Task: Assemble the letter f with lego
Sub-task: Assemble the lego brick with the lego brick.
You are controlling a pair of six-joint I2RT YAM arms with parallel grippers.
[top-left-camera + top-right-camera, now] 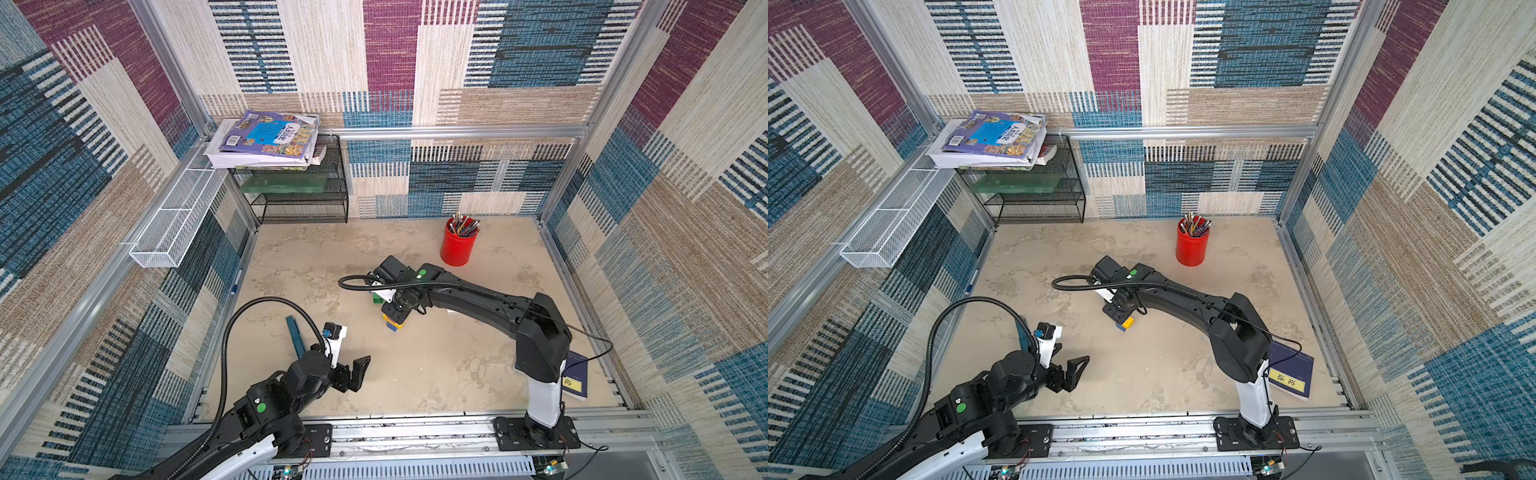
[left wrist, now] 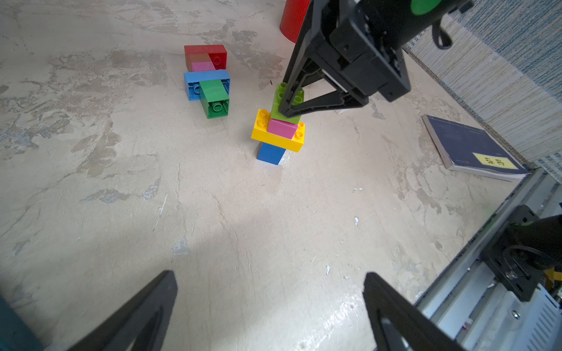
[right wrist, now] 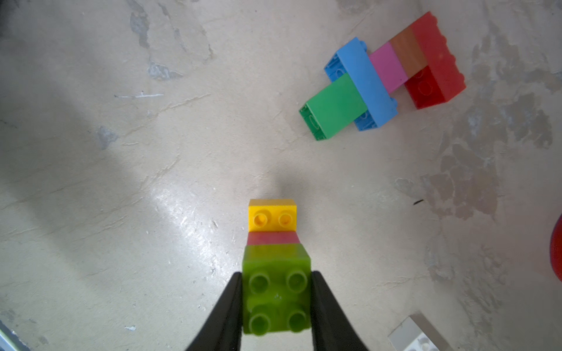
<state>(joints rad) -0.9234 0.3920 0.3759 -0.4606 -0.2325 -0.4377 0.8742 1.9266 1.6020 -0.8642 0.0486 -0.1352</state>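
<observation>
Clamping the lime brick [image 3: 276, 297] on two opposite sides, the right claw [image 3: 276, 275] holds the top of an upright stack [image 2: 278, 133]: blue at the base on the tabletop [image 2: 182, 197], then yellow, pink and lime. A joined group [image 2: 206, 82] of red, orange, pink, blue and green bricks lies flat near the stack, apart from it. A white brick [image 3: 416, 337] lies near the stack. The left claw [image 2: 269, 275] hangs over the tabletop, jaws apart, gripping nothing.
</observation>
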